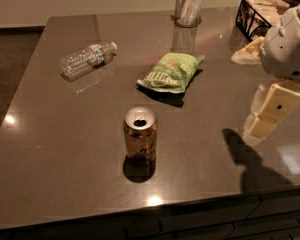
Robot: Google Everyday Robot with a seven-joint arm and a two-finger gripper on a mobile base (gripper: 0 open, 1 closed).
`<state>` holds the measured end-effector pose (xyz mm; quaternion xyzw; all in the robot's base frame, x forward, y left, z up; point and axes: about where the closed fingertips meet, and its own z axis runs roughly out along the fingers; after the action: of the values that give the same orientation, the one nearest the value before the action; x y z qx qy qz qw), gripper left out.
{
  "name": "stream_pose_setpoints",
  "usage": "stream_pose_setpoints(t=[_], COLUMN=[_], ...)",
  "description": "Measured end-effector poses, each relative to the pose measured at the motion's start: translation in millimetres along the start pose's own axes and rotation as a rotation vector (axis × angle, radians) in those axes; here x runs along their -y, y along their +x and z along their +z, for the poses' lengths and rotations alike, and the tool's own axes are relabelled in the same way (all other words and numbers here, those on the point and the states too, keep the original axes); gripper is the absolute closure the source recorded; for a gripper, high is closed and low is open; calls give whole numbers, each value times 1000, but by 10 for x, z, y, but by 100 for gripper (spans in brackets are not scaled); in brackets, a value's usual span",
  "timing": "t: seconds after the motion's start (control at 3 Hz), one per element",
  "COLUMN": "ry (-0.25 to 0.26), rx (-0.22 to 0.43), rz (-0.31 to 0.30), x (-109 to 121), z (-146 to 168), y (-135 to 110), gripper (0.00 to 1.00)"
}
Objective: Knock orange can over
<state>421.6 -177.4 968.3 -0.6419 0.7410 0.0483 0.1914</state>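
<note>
The orange can [140, 135] stands upright on the dark table [50, 149], near the front middle, its silver top and pull-tab hole facing up. My gripper [267, 115] hangs at the right edge of the view, above the table and well to the right of the can. It holds nothing. Its cream fingers [277, 104] point down and left.
A green chip bag [171, 72] lies behind the can. A clear plastic water bottle [86, 60] lies on its side at the back left. A glass with white straws [187, 6] stands at the back. A black wire basket [257, 15] sits at the back right.
</note>
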Motion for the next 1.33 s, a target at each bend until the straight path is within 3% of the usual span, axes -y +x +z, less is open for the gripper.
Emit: stream_pose_setpoints(t=[0.67, 1.33], ry=[-87, -107], rx=[221, 303], rz=[-45, -48], x=[-454, -582], z=[381, 756], y=[-729, -1386], gripper=[0, 0])
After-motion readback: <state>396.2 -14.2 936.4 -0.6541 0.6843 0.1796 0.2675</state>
